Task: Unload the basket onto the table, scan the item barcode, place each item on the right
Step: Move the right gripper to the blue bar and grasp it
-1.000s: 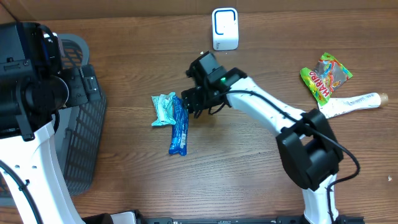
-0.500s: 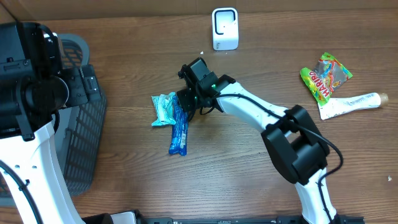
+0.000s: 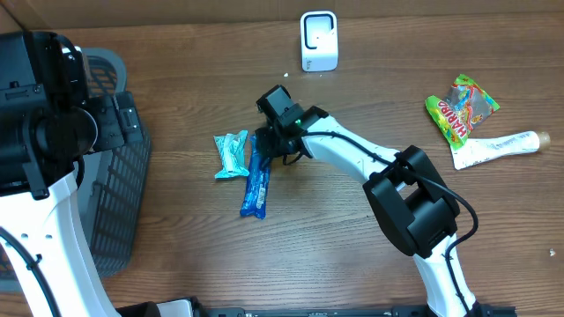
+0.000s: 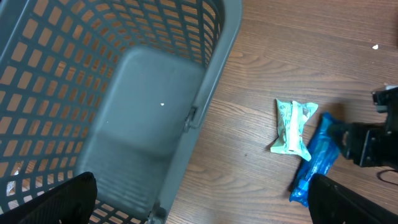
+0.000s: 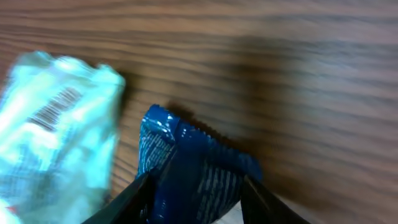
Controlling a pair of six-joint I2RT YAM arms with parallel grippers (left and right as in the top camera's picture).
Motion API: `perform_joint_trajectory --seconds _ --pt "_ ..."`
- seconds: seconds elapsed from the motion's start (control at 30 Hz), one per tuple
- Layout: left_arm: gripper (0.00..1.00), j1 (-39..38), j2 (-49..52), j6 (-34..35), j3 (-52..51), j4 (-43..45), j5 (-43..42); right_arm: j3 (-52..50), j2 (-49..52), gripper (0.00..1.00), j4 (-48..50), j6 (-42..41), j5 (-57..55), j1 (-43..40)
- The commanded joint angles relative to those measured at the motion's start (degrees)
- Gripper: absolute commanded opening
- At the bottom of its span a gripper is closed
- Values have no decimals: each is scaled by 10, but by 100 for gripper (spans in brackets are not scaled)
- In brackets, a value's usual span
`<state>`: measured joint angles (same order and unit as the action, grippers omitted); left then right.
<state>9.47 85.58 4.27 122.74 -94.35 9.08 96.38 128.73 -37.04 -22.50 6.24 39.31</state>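
Observation:
A long blue packet (image 3: 256,180) lies on the wooden table beside a pale teal packet (image 3: 232,155). My right gripper (image 3: 266,146) is down over the blue packet's upper end. In the right wrist view both fingers press the sides of the blue packet (image 5: 186,168), which bulges between them; the gripper (image 5: 196,202) is still closing on it. The teal packet (image 5: 56,124) shows a barcode just to the left. A white scanner (image 3: 318,40) stands at the table's far edge. My left gripper (image 4: 199,208) hangs wide open over the basket's rim, holding nothing.
A grey mesh basket (image 3: 110,176) fills the left side, seen from above in the left wrist view as the basket (image 4: 124,93). A colourful candy bag (image 3: 462,107) and a white tube (image 3: 496,146) lie at the far right.
My right gripper has moved left onto the upper end of the blue packet and its fingers have narrowed around it. The left arm has stayed still.

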Motion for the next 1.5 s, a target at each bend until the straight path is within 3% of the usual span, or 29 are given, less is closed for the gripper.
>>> perform_joint_trajectory --seconds 0.0,0.2,0.27,0.33,0.67,0.83,1.13,1.47 --pt "100 2 2 -6 10 1 3 28 5 46 -79 -33 -128 -20" --pt "100 2 2 -6 10 1 3 68 5 53 -239 -32 -219 -49" --pt "100 2 2 -6 10 1 3 72 4 59 -280 17 -210 -64" --pt "100 2 2 -6 10 1 3 83 4 66 -317 83 -179 -77" --pt "100 2 2 -6 10 1 3 250 -2 69 -445 285 88 -76" --pt "100 2 2 -6 10 1 3 254 -5 75 -485 380 176 -40" --pt "100 2 2 -6 10 1 3 138 -4 73 -438 410 152 46" --pt "100 3 2 -6 10 1 3 46 -4 72 -268 404 135 45"
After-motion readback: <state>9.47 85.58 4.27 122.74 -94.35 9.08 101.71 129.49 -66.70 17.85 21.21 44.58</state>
